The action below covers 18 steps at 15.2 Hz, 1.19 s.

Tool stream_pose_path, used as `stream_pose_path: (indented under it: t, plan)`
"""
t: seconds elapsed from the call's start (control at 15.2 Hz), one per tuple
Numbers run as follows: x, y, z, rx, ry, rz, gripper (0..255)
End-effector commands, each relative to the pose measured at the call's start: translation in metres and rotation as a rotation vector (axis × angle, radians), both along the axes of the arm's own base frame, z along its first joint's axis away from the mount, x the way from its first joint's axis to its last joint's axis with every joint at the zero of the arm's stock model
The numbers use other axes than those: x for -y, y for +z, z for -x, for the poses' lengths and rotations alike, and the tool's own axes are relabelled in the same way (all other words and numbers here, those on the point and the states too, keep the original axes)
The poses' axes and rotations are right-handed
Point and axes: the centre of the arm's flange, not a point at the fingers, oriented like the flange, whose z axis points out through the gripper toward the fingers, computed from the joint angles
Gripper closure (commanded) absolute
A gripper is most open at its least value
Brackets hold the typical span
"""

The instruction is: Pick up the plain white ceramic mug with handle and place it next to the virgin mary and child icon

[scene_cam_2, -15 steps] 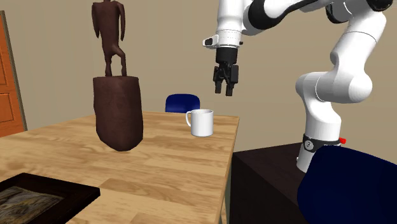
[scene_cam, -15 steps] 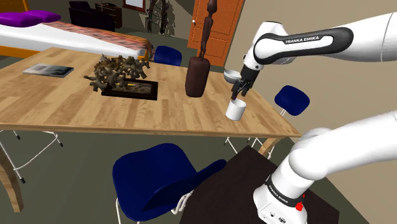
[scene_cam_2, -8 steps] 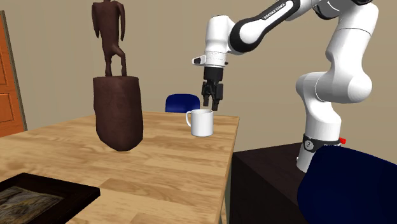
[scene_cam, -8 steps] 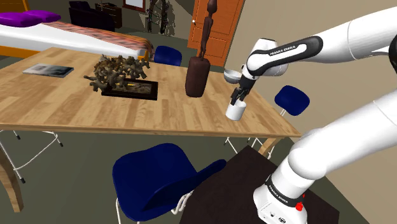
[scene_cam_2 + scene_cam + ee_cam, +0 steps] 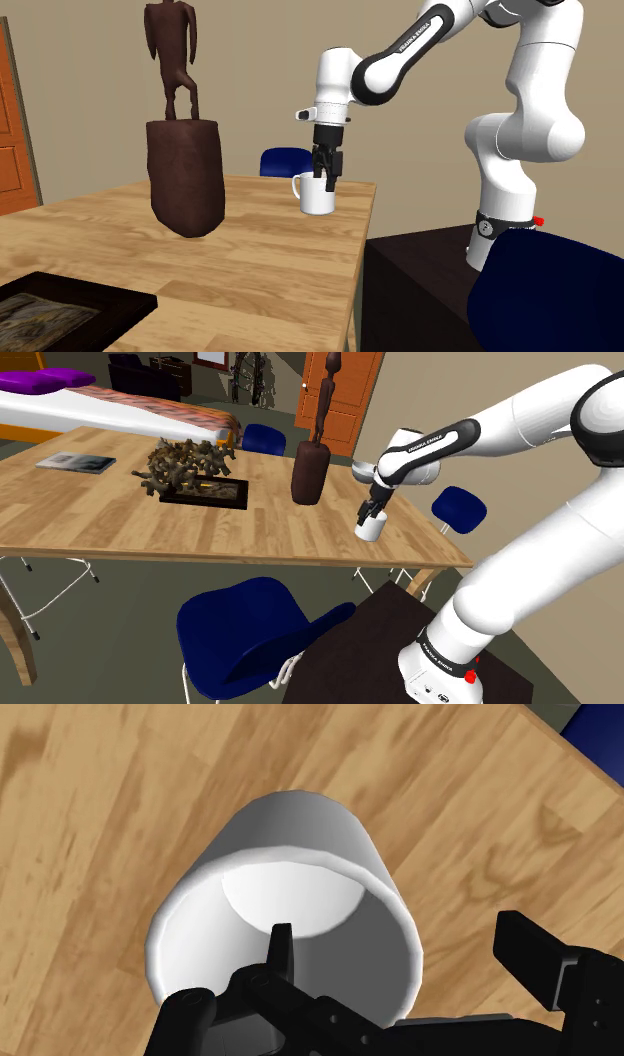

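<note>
The plain white mug (image 5: 370,531) stands upright near the wooden table's edge on the shoulder view's right, its handle (image 5: 298,186) pointing toward the dark statue. My black gripper (image 5: 370,512) is down at the mug's rim (image 5: 326,181). In the wrist view the gripper (image 5: 400,942) is open and straddles the mug (image 5: 300,834): one finger (image 5: 281,949) is inside the cup and the other finger (image 5: 535,959) is outside the wall, neither pressing it. A flat picture panel (image 5: 77,463), which seems to be the icon, lies far off at the table's left end.
A tall dark brown figure statue (image 5: 311,470) (image 5: 184,180) stands beside the mug. A branchy sculpture sits mid-table, and a black-framed flat piece (image 5: 60,310) shows nearer the second camera. Blue chairs (image 5: 250,642) (image 5: 458,508) ring the table (image 5: 250,532).
The gripper has come down from above the mug and toward it, ending with its fingers astride the rim. The mug has stayed where it was.
</note>
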Motion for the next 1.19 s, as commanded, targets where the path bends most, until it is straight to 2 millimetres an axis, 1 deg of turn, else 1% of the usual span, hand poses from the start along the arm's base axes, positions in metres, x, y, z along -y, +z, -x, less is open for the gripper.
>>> stream_pose_path:
  t: [0.0, 0.46, 0.53, 1.12]
  plan:
    - [-0.0008, -0.0065, -0.0005, 0.001, 0.000, 0.000, 0]
    - [-0.0009, -0.0064, -0.0005, 0.001, 0.000, 0.000, 0]
    - [-0.0009, -0.0064, -0.0005, 0.001, 0.000, 0.000, 255]
    - [-0.0008, -0.0065, -0.0005, 0.001, 0.000, 0.000, 255]
